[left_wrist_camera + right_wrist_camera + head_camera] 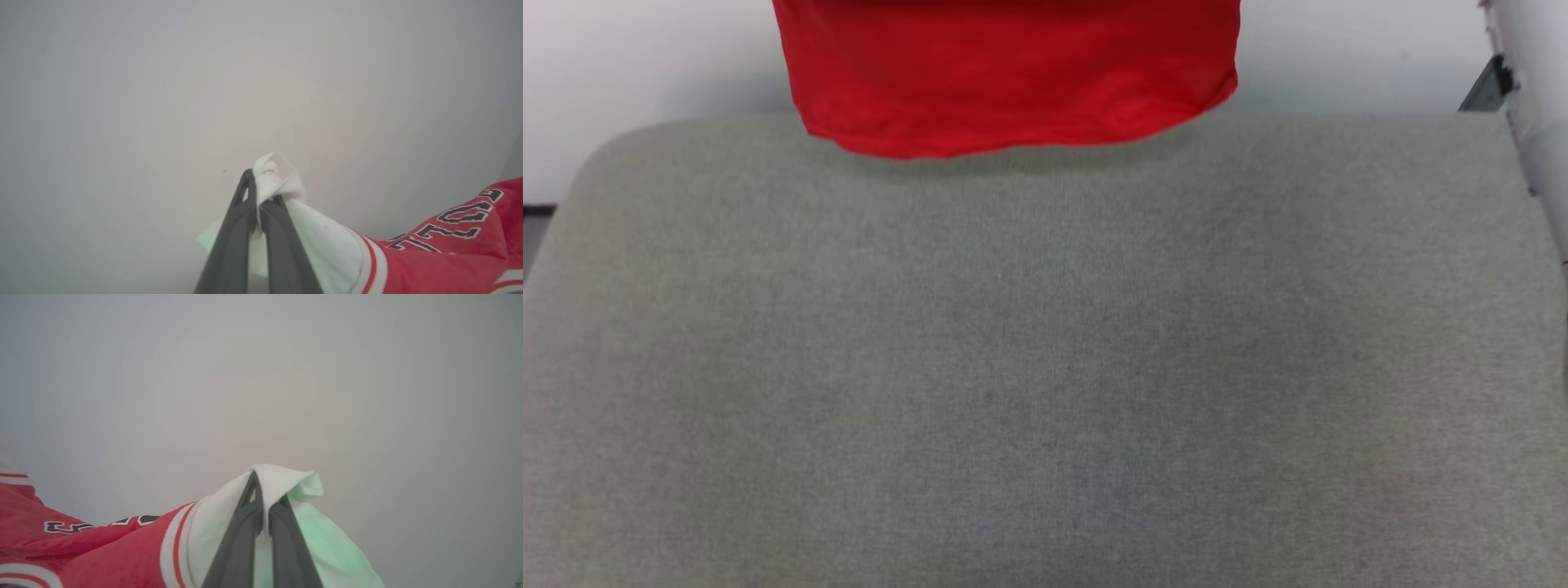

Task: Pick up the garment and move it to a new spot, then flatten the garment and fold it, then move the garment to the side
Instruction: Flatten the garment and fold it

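The left gripper (261,191) is clamped shut on a bunched fold of a white sleeve (327,241) of the garment (449,261). A knot of white cloth pokes out just past its fingertips, pinched between the two dark fingers. From that grip the sleeve runs down and to the right in the left wrist view. It passes through red-and-white striped trim (374,265) into the red body, where black white-edged lettering (453,222) lies at a slant. Beyond the fingers is a plain pale wall (163,81).

The right gripper (267,488) is likewise closed tight, on the second sleeve (216,522), with a peak of white cloth rising over its fingertips. Here the red body hangs off to the left of and below the fingers, and a strip of the lettering is just visible past the trim.

In the head view the red hem (1013,122) of the garment hangs at the top. Its lower edge is over the far part of a grey cushioned surface (1045,367), and it is not clear whether it touches. A pale forearm (1535,106) shows at the top right corner.
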You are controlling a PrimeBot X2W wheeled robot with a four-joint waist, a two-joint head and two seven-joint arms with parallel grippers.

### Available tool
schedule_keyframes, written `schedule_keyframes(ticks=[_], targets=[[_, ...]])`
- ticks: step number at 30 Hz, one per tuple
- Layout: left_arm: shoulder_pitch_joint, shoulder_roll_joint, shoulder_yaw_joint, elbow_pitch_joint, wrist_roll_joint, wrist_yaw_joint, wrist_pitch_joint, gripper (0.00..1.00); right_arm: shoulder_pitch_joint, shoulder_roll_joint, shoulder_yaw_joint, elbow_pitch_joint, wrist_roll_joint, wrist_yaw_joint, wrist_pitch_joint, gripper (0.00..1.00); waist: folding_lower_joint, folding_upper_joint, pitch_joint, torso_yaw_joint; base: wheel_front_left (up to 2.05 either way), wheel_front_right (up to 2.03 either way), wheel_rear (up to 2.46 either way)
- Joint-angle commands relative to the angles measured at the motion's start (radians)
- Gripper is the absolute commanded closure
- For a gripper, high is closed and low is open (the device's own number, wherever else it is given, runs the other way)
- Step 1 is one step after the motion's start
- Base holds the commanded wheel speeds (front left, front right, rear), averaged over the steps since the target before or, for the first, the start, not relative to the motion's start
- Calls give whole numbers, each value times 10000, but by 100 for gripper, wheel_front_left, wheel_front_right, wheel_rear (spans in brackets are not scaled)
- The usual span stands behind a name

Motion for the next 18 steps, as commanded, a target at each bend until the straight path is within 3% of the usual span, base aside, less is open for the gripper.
schedule_keyframes(ticks=[1,5,12,18], targets=[[-187,-82,-5,115,-63,-29,-149,100,-266,-51,-6,220,-64,-15,-29,100,0,0,726,158,0,0,0],[-537,-203,-10,364,-81,-65,-625,100,-876,-203,-43,757,-571,-15,-479,100,0,0,1582,290,0,0,0],[-1283,-677,-37,891,141,-66,-2106,100,-1884,-402,-255,1493,-2133,-15,-2398,100,0,0,3263,552,0,0,0],[-1890,-1147,146,1114,37,-77,-3808,100,-2379,-698,-922,892,-4171,-15,-3055,100,0,0,4407,949,0,0,0]])
